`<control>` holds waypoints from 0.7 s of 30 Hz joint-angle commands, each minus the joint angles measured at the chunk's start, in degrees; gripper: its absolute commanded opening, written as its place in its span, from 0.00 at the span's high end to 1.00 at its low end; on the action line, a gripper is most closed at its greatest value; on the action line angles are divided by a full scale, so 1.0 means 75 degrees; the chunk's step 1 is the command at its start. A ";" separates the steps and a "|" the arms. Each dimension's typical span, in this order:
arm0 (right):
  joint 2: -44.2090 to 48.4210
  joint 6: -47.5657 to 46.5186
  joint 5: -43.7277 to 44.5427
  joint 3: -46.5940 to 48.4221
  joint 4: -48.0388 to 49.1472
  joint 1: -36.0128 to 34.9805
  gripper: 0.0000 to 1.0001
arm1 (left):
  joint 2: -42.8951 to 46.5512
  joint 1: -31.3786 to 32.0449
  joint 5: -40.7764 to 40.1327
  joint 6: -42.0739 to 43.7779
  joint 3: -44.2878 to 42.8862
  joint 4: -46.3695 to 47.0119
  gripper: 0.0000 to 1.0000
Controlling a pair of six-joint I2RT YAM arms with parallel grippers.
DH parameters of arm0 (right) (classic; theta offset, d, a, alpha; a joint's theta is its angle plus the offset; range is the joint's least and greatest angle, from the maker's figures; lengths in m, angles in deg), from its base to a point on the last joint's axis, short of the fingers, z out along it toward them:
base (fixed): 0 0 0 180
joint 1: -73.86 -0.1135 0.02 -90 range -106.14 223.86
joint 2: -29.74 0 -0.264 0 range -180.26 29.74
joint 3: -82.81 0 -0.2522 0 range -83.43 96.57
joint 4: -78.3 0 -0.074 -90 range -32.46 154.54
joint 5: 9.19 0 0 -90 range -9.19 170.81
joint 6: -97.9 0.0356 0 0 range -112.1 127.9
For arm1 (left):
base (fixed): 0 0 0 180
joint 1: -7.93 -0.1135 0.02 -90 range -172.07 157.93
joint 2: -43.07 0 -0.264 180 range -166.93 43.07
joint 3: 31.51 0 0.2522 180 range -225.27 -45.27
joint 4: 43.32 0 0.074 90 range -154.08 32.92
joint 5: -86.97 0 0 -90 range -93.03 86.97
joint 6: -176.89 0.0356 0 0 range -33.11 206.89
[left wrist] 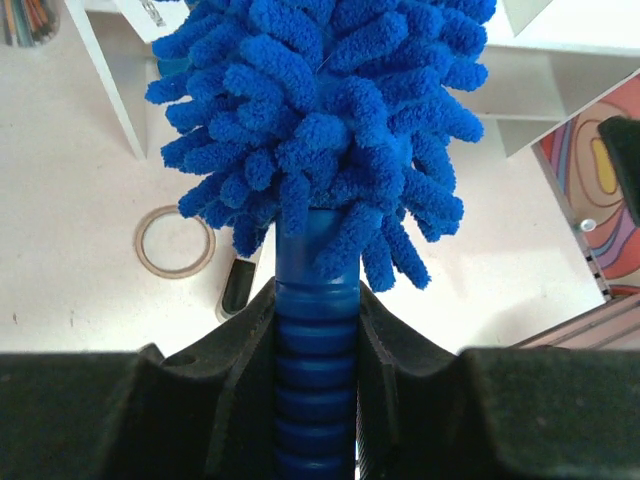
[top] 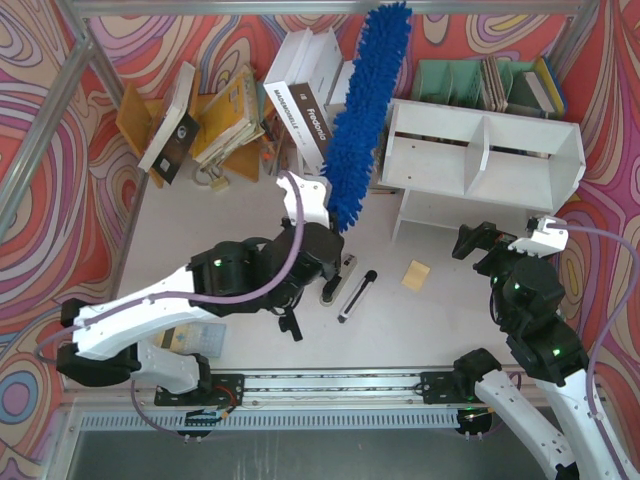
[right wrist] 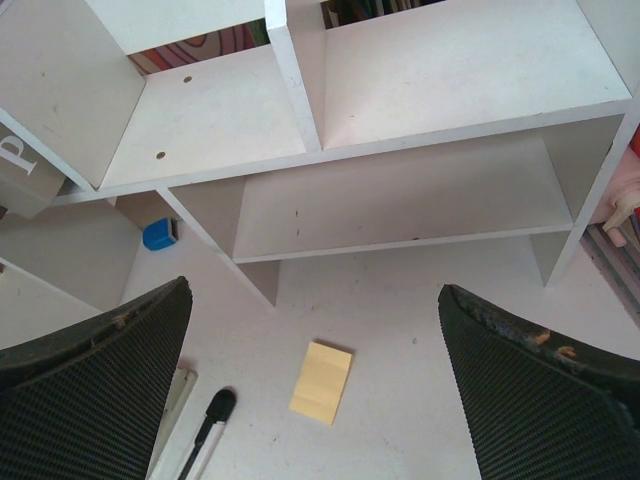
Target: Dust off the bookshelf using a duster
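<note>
The bright blue fluffy duster [top: 367, 110] stands up from the table's middle and leans toward the back, its head just left of the white bookshelf [top: 480, 160]. My left gripper [top: 335, 235] is shut on its ribbed blue handle [left wrist: 315, 380], and the fluffy head [left wrist: 320, 120] fills the left wrist view above the jaws [left wrist: 316, 300]. Near the bookshelf's lower front edge my right gripper [top: 478, 243] stands open with nothing in it. In the right wrist view its fingers [right wrist: 315, 290] are spread wide, facing the bookshelf's open compartments [right wrist: 400, 90].
A yellow note pad [top: 416, 275] and a black-and-silver stick tool [top: 356, 295] lie in front of the shelf. Books [top: 225, 115] lean at the back left, and a pale green organizer [top: 450, 80] stands behind the shelf. A tape ring [left wrist: 175, 240] lies on the table.
</note>
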State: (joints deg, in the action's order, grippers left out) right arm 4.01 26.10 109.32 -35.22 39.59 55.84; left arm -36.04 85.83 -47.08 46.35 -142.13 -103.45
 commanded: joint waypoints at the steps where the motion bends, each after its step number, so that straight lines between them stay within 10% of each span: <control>1: -0.0037 -0.0085 0.0112 -0.0005 0.0303 0.0002 0.01 | 0.0517 -0.0064 -0.0710 0.0397 -0.0005 0.0564 1.00; 21: -0.0002 -0.0074 0.0114 -0.0005 0.0274 0.0009 0.01 | 0.1779 -0.0068 -0.1215 0.1046 0.0558 0.1111 1.00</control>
State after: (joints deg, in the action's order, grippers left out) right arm 4.01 26.10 109.32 -35.22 39.85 55.84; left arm -27.02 85.51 -52.98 51.90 -140.53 -100.00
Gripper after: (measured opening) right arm 0.987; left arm 0.344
